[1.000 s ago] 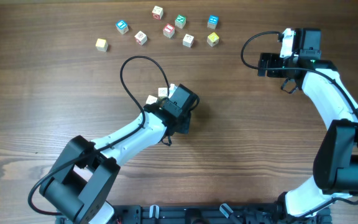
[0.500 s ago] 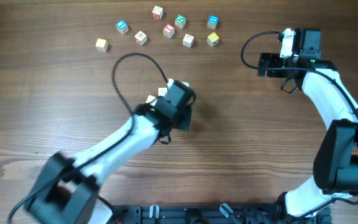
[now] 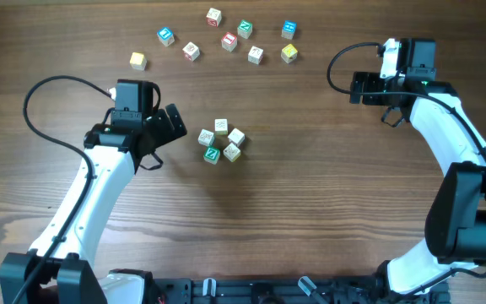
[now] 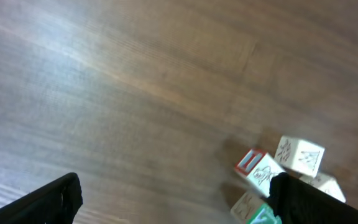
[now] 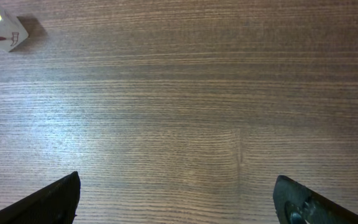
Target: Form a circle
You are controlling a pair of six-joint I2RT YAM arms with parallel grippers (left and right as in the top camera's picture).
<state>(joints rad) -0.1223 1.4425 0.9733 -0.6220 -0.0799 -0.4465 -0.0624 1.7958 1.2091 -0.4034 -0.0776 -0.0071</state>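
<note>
Wooden table (image 3: 310, 211), middle: we log the circle (image 3: 220, 141), five cubes tightly ringed, green cube (image 3: 213, 154) lower left. Left gripper (image 3: 174, 128) spread, near it, empty. Right gripper (image 3: 354, 88) spread, well apart.

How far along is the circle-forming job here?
Done: five cubes sit in a tight ring, the green Z cube included. In hand: nothing; the left pincer is open and apart from the ring, the right pincer open far off. Left: seemingly nothing more to place.

The circle (image 3: 221, 141) is a tight ring: four cream cubes, one green.
</note>
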